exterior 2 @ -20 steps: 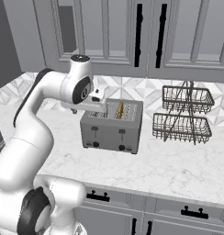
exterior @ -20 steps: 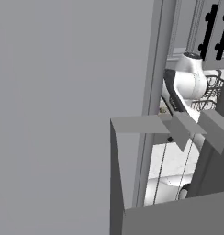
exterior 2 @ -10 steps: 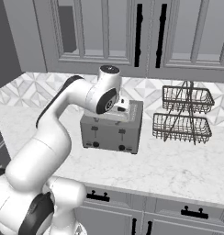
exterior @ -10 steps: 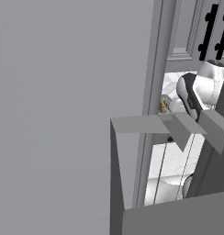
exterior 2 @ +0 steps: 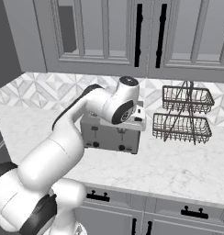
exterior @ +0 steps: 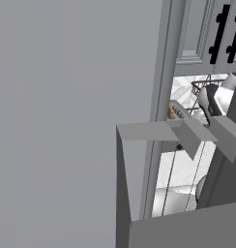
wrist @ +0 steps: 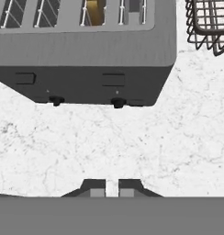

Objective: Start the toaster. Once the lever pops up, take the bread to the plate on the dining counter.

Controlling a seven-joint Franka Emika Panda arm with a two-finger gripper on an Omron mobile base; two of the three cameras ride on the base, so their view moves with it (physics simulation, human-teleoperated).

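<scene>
A grey metal toaster (wrist: 86, 50) stands on the marble worktop, with several slots on top. The bread (wrist: 94, 11), a tan slice, sits down in one slot. On the toaster's front face are two flat levers (wrist: 114, 79) and two dark knobs (wrist: 117, 102). My gripper (wrist: 112, 188) hangs over the worktop in front of the toaster, its fingertips nearly together with nothing between them. From the right base view, my hand (exterior 2: 133, 114) is above the toaster's (exterior 2: 109, 137) front right corner. The plate and the dining counter are out of view.
A two-tier dark wire basket rack (exterior 2: 182, 114) stands on the worktop just right of the toaster, and its corner (wrist: 208, 23) is near my hand. Grey cabinet doors hang above. A big grey panel (exterior: 66, 121) blocks most of the left base view.
My arm has swung from the toaster's left across its top to its front right side. The fingers have gone from wide open to nearly together.
</scene>
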